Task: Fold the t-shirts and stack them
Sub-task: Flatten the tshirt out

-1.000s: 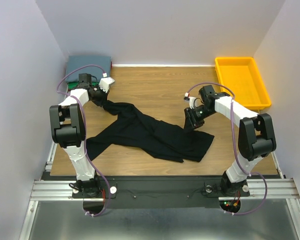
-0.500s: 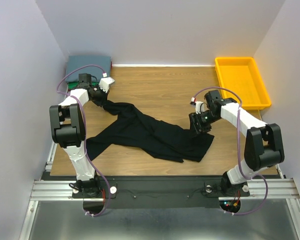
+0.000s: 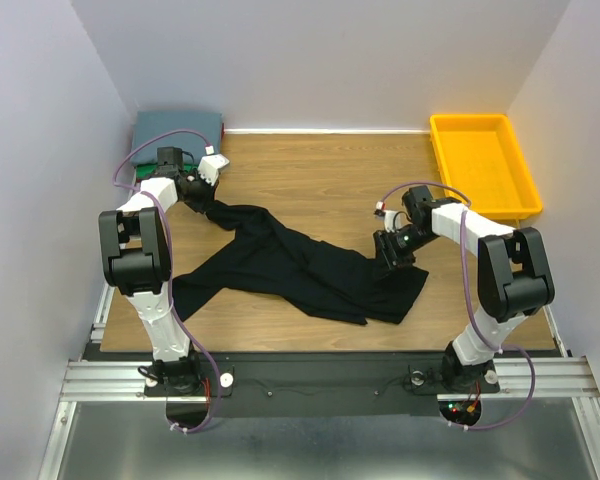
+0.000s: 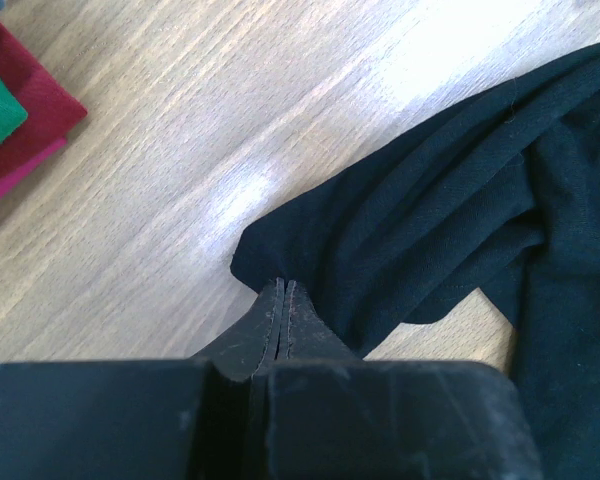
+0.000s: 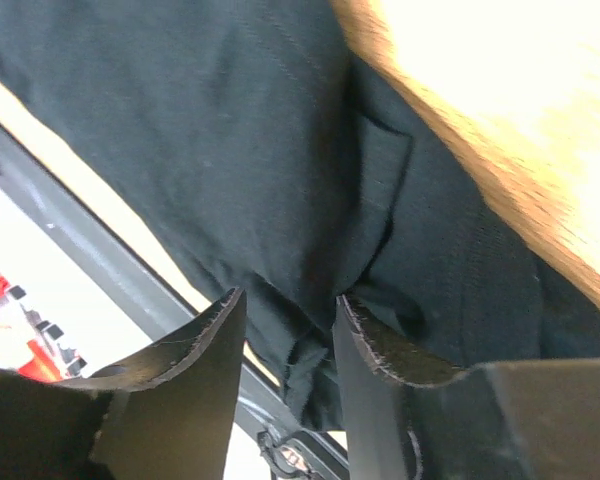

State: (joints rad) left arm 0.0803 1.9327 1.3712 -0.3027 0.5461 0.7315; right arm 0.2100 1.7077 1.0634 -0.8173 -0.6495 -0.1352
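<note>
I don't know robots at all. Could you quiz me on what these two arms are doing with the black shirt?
1. True or false: the left gripper is shut on an edge of the black t-shirt.
2. Pick one. The right gripper has its fingers: A) apart, with black cloth between them; B) shut tight on nothing; C) out of sight.
3. Fill in: the folded shirts lie in the far ___ corner of the table, by the robot's own sides.

Key: 1 true; 2 A; 3 left.
</note>
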